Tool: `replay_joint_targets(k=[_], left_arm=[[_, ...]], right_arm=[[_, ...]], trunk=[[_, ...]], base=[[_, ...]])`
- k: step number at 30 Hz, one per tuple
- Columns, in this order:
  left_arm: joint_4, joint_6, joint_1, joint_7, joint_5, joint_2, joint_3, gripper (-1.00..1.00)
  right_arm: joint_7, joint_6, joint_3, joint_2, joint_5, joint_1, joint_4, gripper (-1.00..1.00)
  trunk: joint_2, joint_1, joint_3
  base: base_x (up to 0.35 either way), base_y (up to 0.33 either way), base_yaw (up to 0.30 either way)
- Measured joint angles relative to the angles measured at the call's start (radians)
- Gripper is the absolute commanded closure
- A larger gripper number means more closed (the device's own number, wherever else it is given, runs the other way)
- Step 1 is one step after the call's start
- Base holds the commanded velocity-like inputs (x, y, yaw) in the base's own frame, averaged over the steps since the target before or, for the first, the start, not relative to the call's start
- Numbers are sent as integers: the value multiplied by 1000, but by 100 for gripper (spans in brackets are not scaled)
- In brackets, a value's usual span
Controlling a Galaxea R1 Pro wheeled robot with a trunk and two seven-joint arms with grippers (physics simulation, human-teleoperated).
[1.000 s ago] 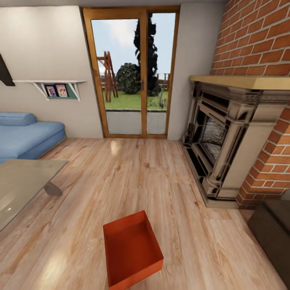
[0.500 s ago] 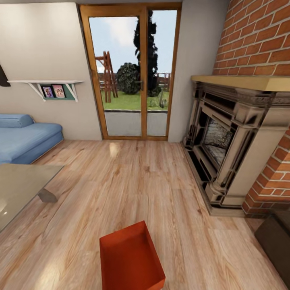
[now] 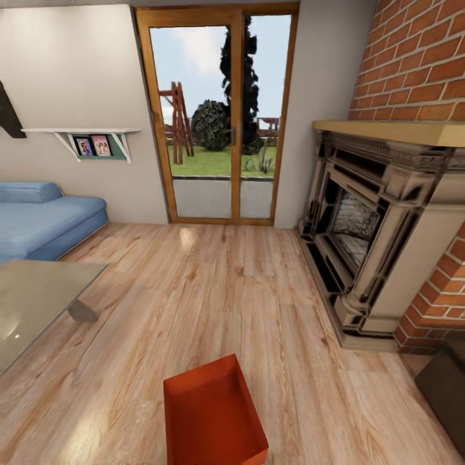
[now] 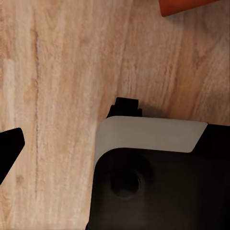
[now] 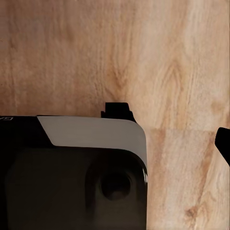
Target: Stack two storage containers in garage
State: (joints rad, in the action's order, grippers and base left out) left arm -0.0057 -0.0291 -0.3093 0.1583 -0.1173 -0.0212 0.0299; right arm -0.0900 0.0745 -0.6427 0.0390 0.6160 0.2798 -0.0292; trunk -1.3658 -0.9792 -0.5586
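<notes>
1. We find one storage container (image 3: 213,413) on the wood-plank floor (image 3: 213,290) of the living room, nearest the robot at the foot of the head view, open side up and empty as far as we can see.
2. Its near end is cut off by the frame edge, so its full length is not established. A corner of the same orange-red (image 4: 184,5) shows in the left wrist view.
3. We judge the box light and stiff, with thin smooth walls that may slip. A hold pinching the rim on a long wall, or one gripper on each opposite wall, looks soundest.
4. Fingers: both grippers appear to stand wide open. Both wrist views look down at bare planks past dark housing, with no container between the tips.
5. The second container is not identified.
6. Farther off stand a glass-topped table (image 3: 39,303) and a blue sofa (image 3: 45,216) to the left, and a fireplace (image 3: 374,239) in brick to the right.
7. Farthest, a glazed door (image 3: 219,123) gives onto a garden; the garage is not established.
</notes>
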Motion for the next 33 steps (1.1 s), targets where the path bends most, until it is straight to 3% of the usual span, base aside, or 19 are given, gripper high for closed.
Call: replay_joint_targets(k=[23,33], left_arm=[[-1,0,0,0,0,0,0,-100],[0,0,0,0,0,0,0,-100]], right_arm=[[0,0,0,0,0,0,0,-100],[0,0,0,0,0,0,0,-100]], trunk=[[0,0,-10],[0,0,-11]], base=[[0,0,260],[0,-174,32]])
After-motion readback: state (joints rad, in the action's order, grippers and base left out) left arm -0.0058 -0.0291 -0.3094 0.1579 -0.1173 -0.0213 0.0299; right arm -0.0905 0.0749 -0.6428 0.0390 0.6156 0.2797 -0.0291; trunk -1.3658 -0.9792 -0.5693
